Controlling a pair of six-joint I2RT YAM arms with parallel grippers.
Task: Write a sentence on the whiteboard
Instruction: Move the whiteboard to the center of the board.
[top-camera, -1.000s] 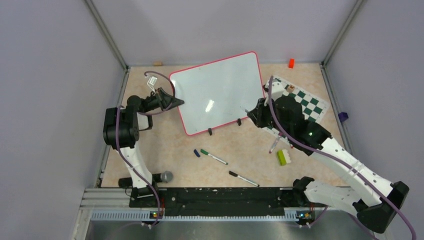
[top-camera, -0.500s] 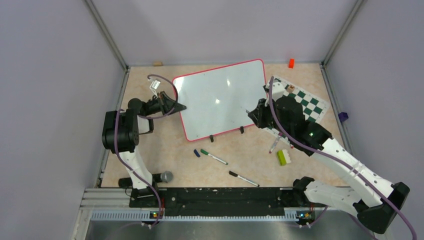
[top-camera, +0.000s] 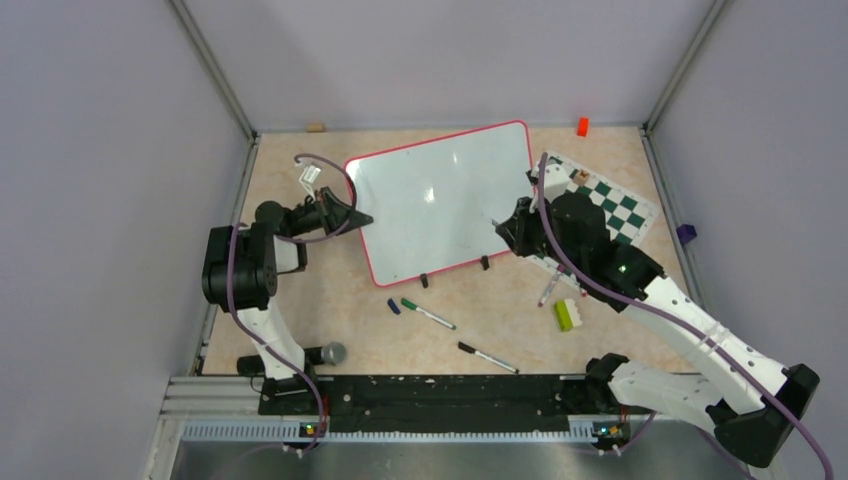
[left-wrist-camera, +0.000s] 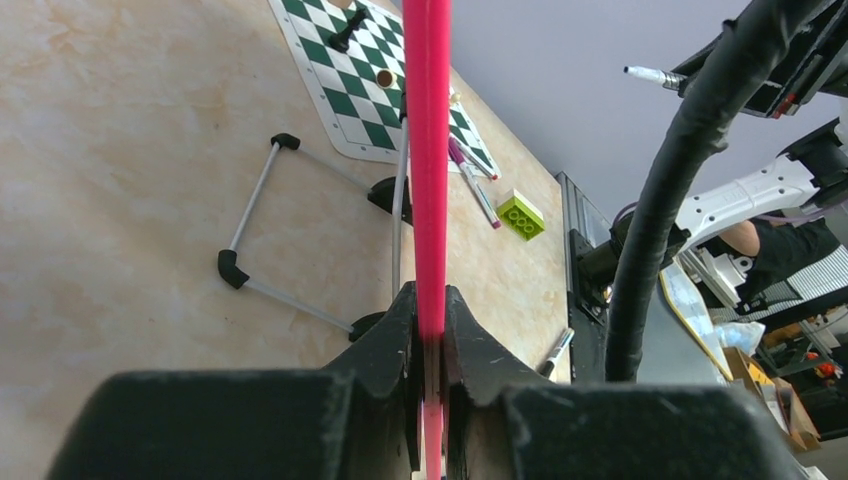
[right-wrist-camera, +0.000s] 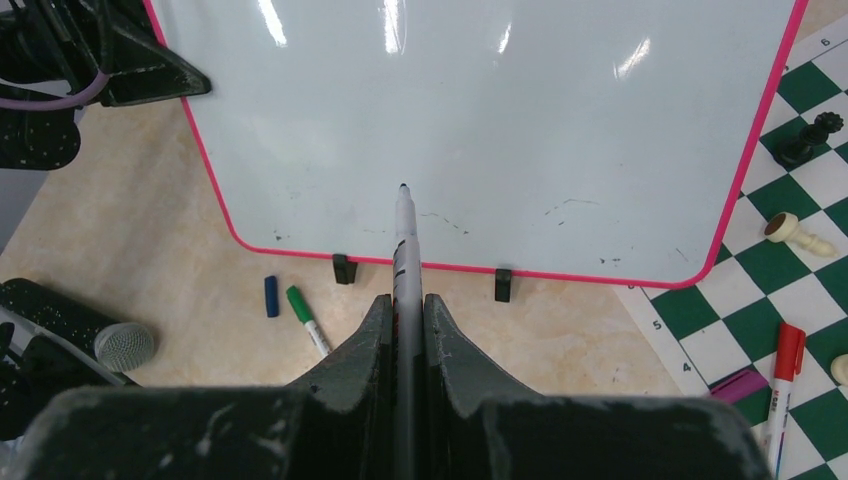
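The whiteboard (top-camera: 440, 200), glossy white in a thin red frame, lies slanted at the table's middle. My left gripper (top-camera: 362, 218) is shut on its left edge; in the left wrist view the red frame (left-wrist-camera: 427, 150) runs edge-on between the black fingers (left-wrist-camera: 395, 340). My right gripper (top-camera: 508, 226) is shut on a white marker (right-wrist-camera: 404, 250). The marker's dark tip points at the lower part of the whiteboard (right-wrist-camera: 480, 110); whether it touches I cannot tell. No sentence shows on the board, only faint smudges.
A green-and-white chess mat (top-camera: 612, 208) with pieces lies right of the board, under the right arm. A green marker (top-camera: 428, 313), blue cap (top-camera: 394, 307), black marker (top-camera: 488, 358), green brick (top-camera: 567, 314) and microphone (top-camera: 333, 353) lie near the front. An orange block (top-camera: 582, 126) sits at the back.
The whiteboard has swung and shifted slightly toward the front in my left gripper's hold, and its far corner now sits slightly nearer the front. The right arm and its marker have stayed put.
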